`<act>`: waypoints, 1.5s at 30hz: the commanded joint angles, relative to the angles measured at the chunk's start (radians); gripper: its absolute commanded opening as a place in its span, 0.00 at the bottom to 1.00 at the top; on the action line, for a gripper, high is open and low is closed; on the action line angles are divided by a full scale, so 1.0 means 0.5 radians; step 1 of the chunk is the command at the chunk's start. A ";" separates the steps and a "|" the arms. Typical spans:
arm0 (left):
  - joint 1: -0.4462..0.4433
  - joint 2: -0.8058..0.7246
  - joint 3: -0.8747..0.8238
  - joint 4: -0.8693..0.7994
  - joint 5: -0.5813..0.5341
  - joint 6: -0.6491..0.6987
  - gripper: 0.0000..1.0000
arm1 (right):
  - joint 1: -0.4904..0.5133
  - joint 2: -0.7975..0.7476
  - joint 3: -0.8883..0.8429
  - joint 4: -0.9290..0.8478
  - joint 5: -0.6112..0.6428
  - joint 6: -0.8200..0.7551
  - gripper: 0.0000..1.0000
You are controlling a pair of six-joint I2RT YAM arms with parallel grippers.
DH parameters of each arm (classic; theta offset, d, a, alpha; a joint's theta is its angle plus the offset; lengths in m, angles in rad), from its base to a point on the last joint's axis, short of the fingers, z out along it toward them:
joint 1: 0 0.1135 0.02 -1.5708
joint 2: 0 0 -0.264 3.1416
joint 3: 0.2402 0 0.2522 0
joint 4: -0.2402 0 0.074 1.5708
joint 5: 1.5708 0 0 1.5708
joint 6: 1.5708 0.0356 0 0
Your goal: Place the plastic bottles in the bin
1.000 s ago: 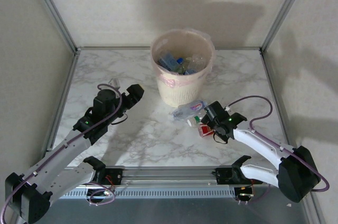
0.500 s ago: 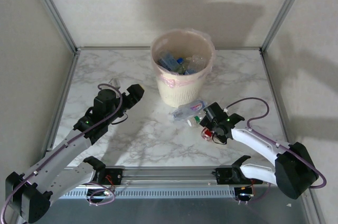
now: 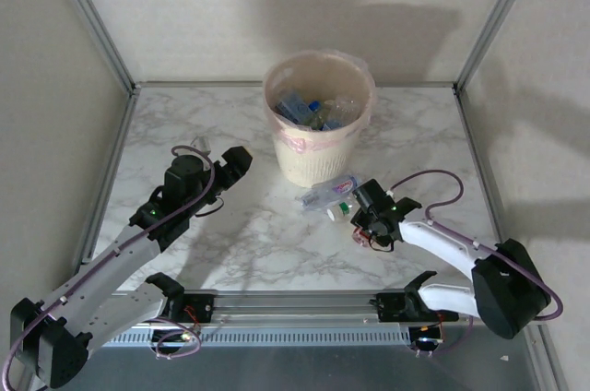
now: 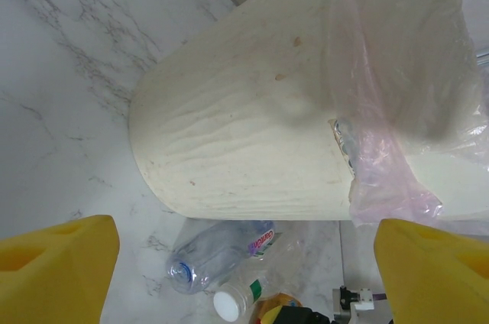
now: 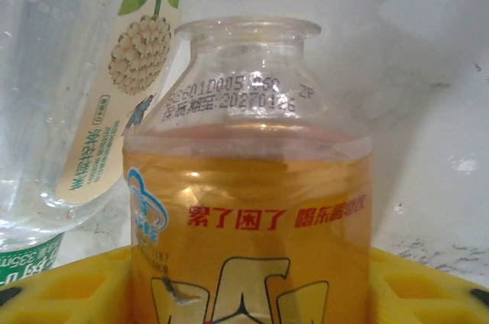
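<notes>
Bottle with white cap, amber drink and orange label with red print [image 5: 248, 209], seen close up in the right wrist view. A yellow pad [image 5: 65, 286] presses on each side of its lower body, so the right gripper [image 3: 371, 222] is clamped on it. From above, that gripper sits at 5 o'clock of the bin [image 3: 318, 147]. The bottle's white cap [image 3: 333, 214] is hidden under the gripper, and a bit of red label shows under the fingers.

Clear bottle with cream plant-print label and green band [image 5: 69, 110] lies just beside the held one, at its 9 o'clock. Cannot tell if they touch.

Clear blue-capped bottle [image 3: 327, 192] lies on its side on the marble table [image 3: 230, 234]. It is at 11 o'clock of the right gripper and close to the foot of the bin. Cannot tell whether it is the plant-label one.

Bin stands upright at 12 o'clock on the table, with the pinkish liner [image 4: 397, 110] folded over its rim. Several plastic bottles [image 3: 313, 110] are heaped inside, clear ones with blue parts.

Left gripper [image 3: 238, 162] is at 9 o'clock of the bin, apart from it and pointing toward it. Its yellow pads [image 4: 57, 270] are spread wide. Between them the left wrist view frames the bin wall and the two bottles on the table.
</notes>
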 commanded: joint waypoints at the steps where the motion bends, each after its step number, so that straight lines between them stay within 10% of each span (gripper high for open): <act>1: 0.015 0.008 0.012 0.050 0.021 0.020 0.86 | -0.011 -0.072 0.009 -0.090 0.061 -0.021 0.54; 15: 0.015 0.000 0.000 0.040 0.012 0.020 0.86 | -0.137 -0.305 1.045 -0.735 0.516 -0.425 0.51; 27: 0.018 -0.035 -0.006 -0.018 -0.031 0.027 0.86 | -0.202 0.617 2.783 -0.688 0.253 -1.335 0.50; 40: 0.034 -0.026 0.000 -0.045 -0.040 0.040 0.86 | -0.133 0.992 2.835 -0.201 -0.201 -1.478 0.54; 45: 0.034 -0.024 -0.018 -0.027 -0.037 0.027 0.86 | -0.046 1.091 2.889 -0.221 -0.203 -1.489 0.71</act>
